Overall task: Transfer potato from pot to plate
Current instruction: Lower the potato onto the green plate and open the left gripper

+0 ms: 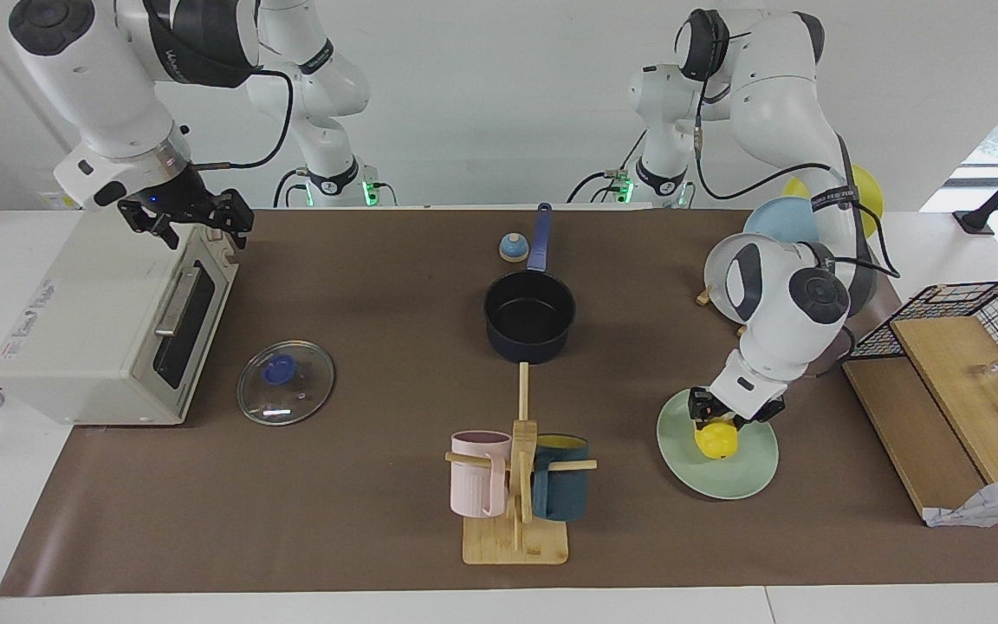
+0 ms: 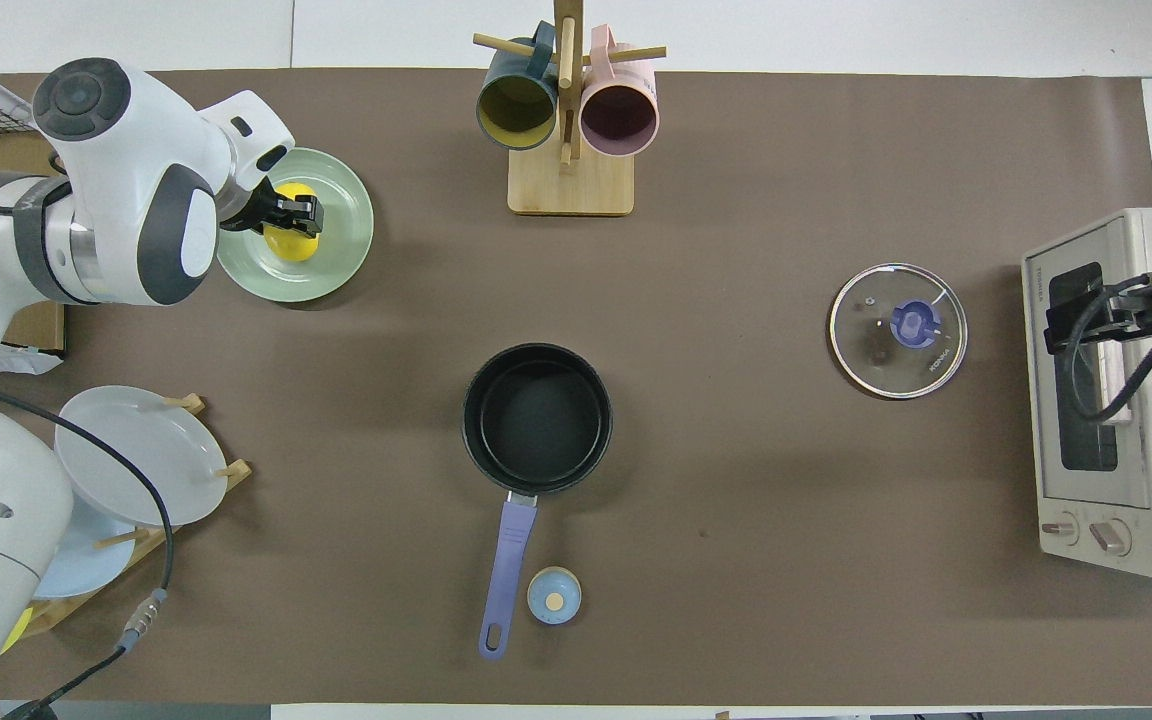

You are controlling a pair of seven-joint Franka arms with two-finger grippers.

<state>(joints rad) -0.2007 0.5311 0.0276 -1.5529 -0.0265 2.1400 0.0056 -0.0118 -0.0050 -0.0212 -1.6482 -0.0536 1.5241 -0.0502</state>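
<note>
Potato [image 1: 718, 441] top under left claw [image 1: 718, 419]

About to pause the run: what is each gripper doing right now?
Left gripper: shut on the potato, over the plate.
Right gripper: open, holding nothing, waiting over the toaster oven.

You have a white table [image 1: 499, 607] covered by a brown mat [image 1: 378, 485]. On the mat: the pot [image 1: 529, 316] mid-table, a small blue bell [image 1: 512, 248] beside its handle, a glass lid [image 1: 285, 382], a wooden mug rack [image 1: 516, 520], and the plate [image 1: 746, 472] toward the left arm's end. A toaster oven [image 1: 109, 316] sits at the right arm's end, a plate rack [image 2: 146, 535] and wooden boards [image 1: 923, 416] at the left arm's.
</note>
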